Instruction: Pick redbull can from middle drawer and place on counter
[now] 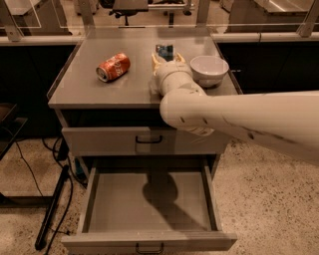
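At the table (pixel 114 94), the gripper (pixel 168 59) holds the redbull can (pixel 164 50) between its jaws. A white bowl (pixel 209 69) sits just right of them.

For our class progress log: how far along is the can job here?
Done: the middle drawer stands open and empty, and the redbull can is up at the counter. In hand: the gripper is at the can. Left: release, if not done, and withdrawal.

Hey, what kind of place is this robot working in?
Probably a lab or office workspace: a grey metal drawer cabinet on speckled floor, with an office chair and long benches behind it. The gripper is over the counter by the redbull can.
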Motion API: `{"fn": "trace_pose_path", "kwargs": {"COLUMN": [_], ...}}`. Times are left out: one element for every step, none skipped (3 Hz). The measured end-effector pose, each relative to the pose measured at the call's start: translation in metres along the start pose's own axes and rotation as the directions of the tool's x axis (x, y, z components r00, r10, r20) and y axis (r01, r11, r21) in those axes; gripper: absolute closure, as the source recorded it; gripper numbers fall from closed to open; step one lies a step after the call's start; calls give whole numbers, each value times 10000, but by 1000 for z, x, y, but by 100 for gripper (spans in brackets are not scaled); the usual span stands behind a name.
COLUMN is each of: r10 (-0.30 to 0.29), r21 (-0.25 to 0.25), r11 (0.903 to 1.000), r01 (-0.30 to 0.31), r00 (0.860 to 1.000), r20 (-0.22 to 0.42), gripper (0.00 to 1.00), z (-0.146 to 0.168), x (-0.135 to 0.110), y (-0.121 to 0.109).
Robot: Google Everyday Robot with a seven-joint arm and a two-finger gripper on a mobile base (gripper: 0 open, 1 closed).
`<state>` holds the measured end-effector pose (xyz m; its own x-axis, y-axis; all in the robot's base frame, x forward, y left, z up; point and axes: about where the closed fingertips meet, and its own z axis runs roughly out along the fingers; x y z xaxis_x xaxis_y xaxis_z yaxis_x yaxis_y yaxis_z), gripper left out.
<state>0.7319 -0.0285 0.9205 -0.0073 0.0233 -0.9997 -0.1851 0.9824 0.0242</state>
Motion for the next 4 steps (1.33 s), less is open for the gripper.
{"fn": "trace_pose_path", "kwargs": {"r10": [333, 827, 776, 630], "r21": [354, 907, 924, 787], "r11": [9988, 9926, 9929, 9951], "r01": [-327, -802, -749, -605], "r00": [9993, 9963, 9967, 9976], "r20": [-161, -242, -254, -294], "gripper": [100, 100, 100, 100], "z": [-6, -14, -17, -20], "x": [5, 12, 13, 14], "y": [-1, -4, -1, 2]}}
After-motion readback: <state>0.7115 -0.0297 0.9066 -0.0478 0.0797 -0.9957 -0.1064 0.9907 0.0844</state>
